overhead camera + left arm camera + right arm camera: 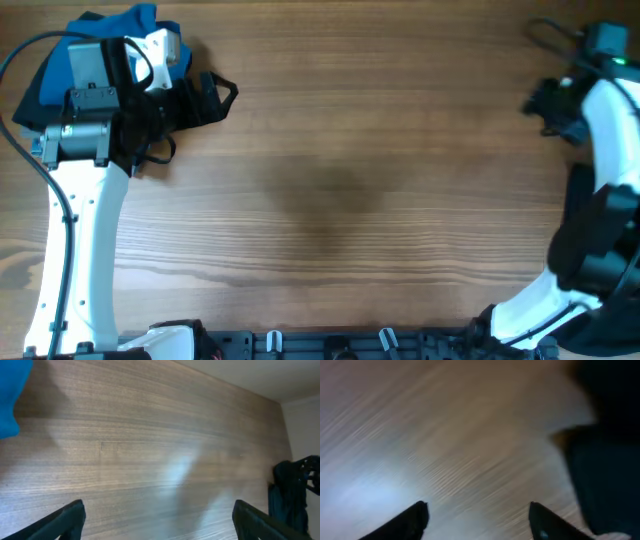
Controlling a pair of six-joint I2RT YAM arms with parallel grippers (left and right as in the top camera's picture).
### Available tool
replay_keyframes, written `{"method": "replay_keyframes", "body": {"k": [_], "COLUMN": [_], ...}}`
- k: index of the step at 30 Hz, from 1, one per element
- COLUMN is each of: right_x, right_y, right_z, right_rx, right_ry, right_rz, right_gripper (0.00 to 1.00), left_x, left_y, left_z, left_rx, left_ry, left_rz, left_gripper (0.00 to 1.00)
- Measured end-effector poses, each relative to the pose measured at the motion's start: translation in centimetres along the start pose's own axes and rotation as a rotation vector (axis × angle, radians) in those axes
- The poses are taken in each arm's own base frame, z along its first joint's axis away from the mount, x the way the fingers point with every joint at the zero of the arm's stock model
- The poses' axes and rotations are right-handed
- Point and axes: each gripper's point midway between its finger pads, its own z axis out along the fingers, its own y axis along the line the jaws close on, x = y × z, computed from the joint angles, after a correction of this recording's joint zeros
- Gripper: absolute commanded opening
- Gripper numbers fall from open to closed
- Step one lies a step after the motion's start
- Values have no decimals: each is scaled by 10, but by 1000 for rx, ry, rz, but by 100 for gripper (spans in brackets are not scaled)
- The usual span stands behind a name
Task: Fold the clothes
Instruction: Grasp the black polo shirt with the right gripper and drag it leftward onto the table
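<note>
The black shirt shows at the right edge of the table in the overhead view. A dark blurred mass (607,470) fills the right side of the right wrist view; I cannot tell what it is. My left gripper (222,100) is open and empty at the far left, just right of the bright blue garment (95,35); in the left wrist view its jaws (157,517) are spread over bare wood. My right gripper (538,105) is at the far right of the table; in the right wrist view its jaws (477,520) are open and empty above bare wood.
The bright blue garment lies in the far left corner under the left arm and shows at the left edge of the left wrist view (10,395). The wooden table (350,190) spans the view. The right arm's dark gripper (292,495) shows across the table.
</note>
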Motion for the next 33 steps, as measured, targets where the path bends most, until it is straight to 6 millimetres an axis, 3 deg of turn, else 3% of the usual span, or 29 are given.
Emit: {"method": "replay_keyframes", "body": {"k": [1,4,6,8,10,11,12,13,16,18,20,21,22,24,25,26,27,28,29,31,32,33], "right_x": [-6,-3,6,7,5,0,-1,-4,-4,-7,-11,-7,2,52,75,136,204,302,379,465,471,462], "right_y": [-24,-71,-82,-85,-91,-95,-96,-97,-93,-69,1,53,92,205,237,297,339,372,378,362,359,360], "right_z": [16,56,75,85,93,100,102,106,113,113,104,94,84,52,42,15,-10,-44,-68,-87,-88,-86], "right_rx": [27,72,95,102,104,103,103,105,85,-39,-309,-446,-526,-695,-736,-826,-895,-978,-1027,-989,-956,-921], "right_ry": [21,114,167,180,176,160,158,147,152,160,164,155,151,150,148,171,208,259,302,337,318,284], "right_rz": [79,226,255,264,285,301,305,309,313,291,167,68,-17,-271,-355,-529,-698,-939,-1142,-1390,-1432,-1439], "right_gripper": [78,79,79,71,70,55,24,4,4,4,4,4,4,4,4,6,54,58,61,72,73,73], "left_x": [1,3,4,7,9,10,11,12,16,19,18,18,17,16,15,14,11,7,3,-1,-2,-2], "left_y": [0,2,5,8,9,9,10,10,10,11,13,17,27,49,57,65,72,79,82,80,77,74], "left_z": [0,3,8,12,12,12,12,12,12,12,11,11,8,1,-3,-7,-13,-24,-34,-49,-52,-54], "left_rx": [-1,-4,-7,-11,-13,-15,-15,-16,-19,-23,-29,-47,-84,-154,-177,-199,-219,-238,-250,-258,-256,-255], "left_ry": [3,18,30,47,56,62,64,67,82,95,92,89,84,76,69,59,42,10,-22,-65,-76,-80], "left_rz": [-2,-10,-17,-26,-32,-35,-36,-38,-47,-51,-56,-58,-71,-112,-126,-143,-156,-168,-173,-151,-137,-123], "left_gripper": [95,94,94,94,91,91,91,89,77,84,84,86,87,88,89,89,90,90,90,93,94,94]}}
